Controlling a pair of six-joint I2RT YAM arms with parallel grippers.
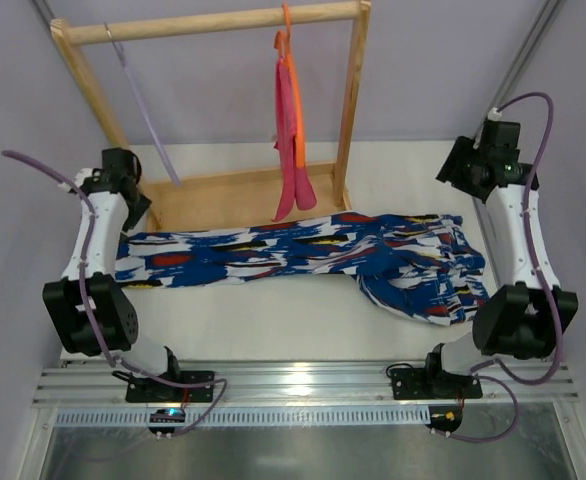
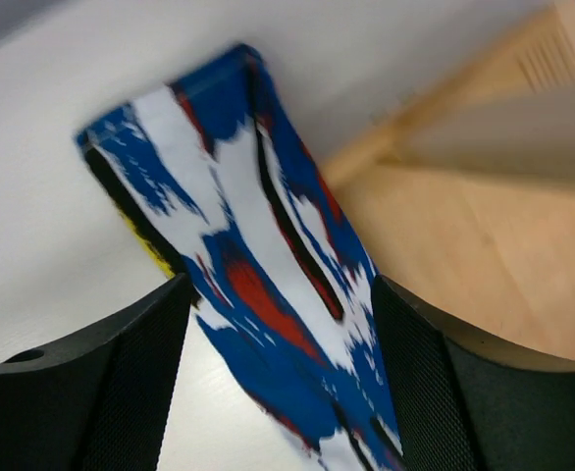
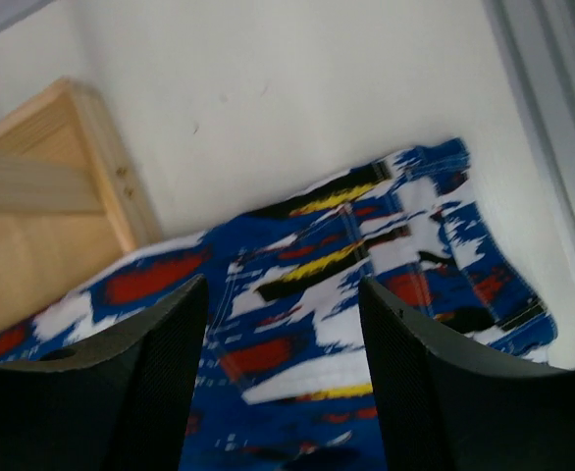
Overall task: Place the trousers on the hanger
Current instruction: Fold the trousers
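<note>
The trousers (image 1: pixel 303 255), in a blue, white, red and black print, lie flat across the table, legs to the left and bunched waist to the right. The pale lilac hanger (image 1: pixel 148 120) hangs from the wooden rack's rail at the left. My left gripper (image 1: pixel 133 205) is open above the leg end; in the left wrist view the trousers (image 2: pixel 268 285) lie under the open gripper (image 2: pixel 283 294). My right gripper (image 1: pixel 470 170) is open and empty above the waist end. The right wrist view shows the trousers (image 3: pixel 317 294) below the open gripper (image 3: pixel 283 294).
A wooden rack (image 1: pixel 213 200) stands at the back with its base board behind the trousers. An orange hanger (image 1: pixel 291 90) with a pink cloth (image 1: pixel 285 140) hangs on its rail at the right. A metal rail (image 1: pixel 303 385) runs along the near edge.
</note>
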